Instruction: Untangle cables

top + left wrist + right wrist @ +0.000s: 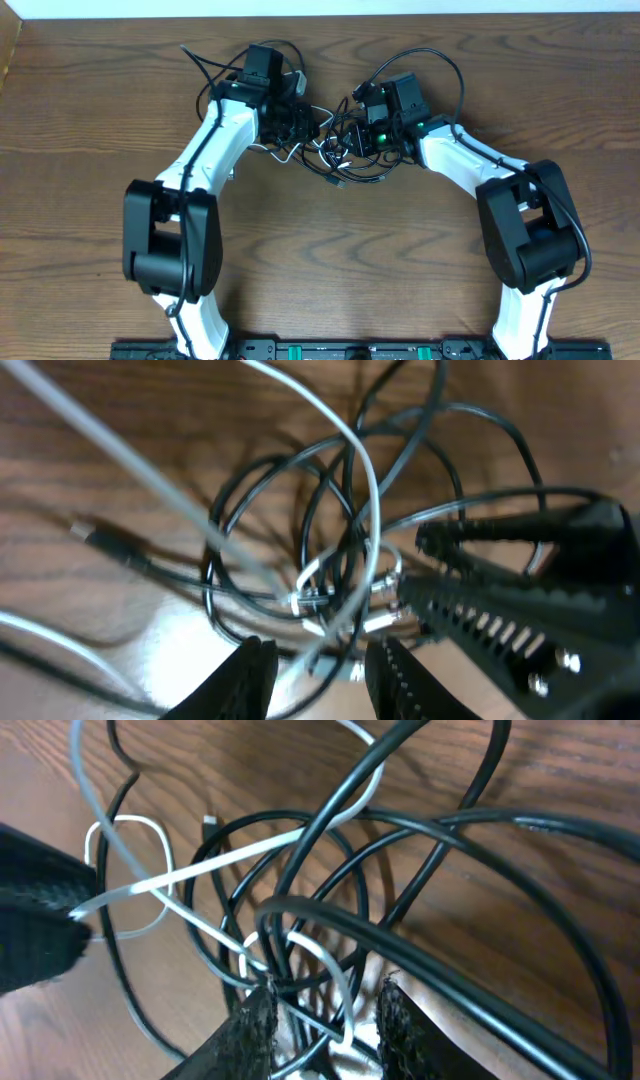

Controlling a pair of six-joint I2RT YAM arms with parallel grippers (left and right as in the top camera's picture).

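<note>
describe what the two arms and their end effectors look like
The left arm and right arm have white shells with bulky black joint housings and black wires running along them. The left end effector and right end effector each have two black fingers; a green light glows by the right wrist.

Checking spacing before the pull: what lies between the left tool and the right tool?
The tangled black and white cables fill that stretch, shown in the overhead view.
</note>
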